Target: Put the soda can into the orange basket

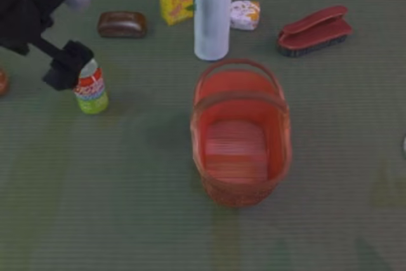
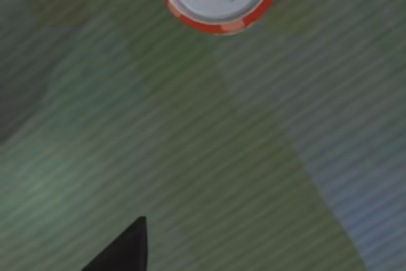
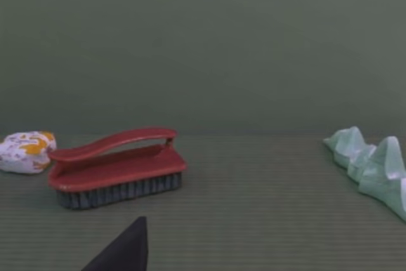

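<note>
The soda can point(image 1: 92, 90), silver-topped, red above lime green, stands upright at nine o'clock from the orange basket point(image 1: 240, 132), well apart. My left gripper point(image 1: 66, 66) hangs over its top; whether clenched I cannot tell. A white bottle point(image 1: 212, 14) stands at the basket's twelve o'clock.

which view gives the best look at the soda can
The top view: the soda can stands upright at the table's left with its red, white and lime-green side showing, the left gripper just beside it. The left wrist view shows only its silver top and red rim. The right wrist view misses it entirely.
</note>
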Robot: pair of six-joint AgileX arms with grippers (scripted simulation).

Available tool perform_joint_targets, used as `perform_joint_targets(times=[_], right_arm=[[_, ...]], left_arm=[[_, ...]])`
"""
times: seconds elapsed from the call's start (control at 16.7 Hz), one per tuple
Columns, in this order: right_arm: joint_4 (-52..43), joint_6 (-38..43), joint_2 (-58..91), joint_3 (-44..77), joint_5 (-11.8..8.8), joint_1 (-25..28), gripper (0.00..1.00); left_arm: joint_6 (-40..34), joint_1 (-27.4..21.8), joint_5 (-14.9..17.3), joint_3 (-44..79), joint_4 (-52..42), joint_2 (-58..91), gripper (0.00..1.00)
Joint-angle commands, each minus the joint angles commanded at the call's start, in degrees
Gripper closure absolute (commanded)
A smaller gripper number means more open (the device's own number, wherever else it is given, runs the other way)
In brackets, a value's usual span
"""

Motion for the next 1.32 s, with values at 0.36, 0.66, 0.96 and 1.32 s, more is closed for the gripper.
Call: perform_joint_targets(times=[0.36, 0.66, 0.96, 1.32], right_arm=[[0.0, 0.0, 0.0, 0.0, 0.0, 0.0, 0.0], [0.0, 0.0, 0.0, 0.0, 0.0, 0.0, 0.0], [0.0, 0.0, 0.0, 0.0, 0.0, 0.0, 0.0], [0.0, 0.0, 0.0, 0.0, 0.0, 0.0, 0.0]], left_arm=[[6.83, -0.24, -1.22, 25.89, -10.59, 26.05, 0.0], [9.02, -0.05, -1.8, 34.8, -13.38, 34.83, 0.0], [8.96, 0.01, -1.77, 34.66, -13.27, 34.76, 0.0], [9.06, -0.02, -1.8, 27.26, -5.01, 35.41, 0.0]])
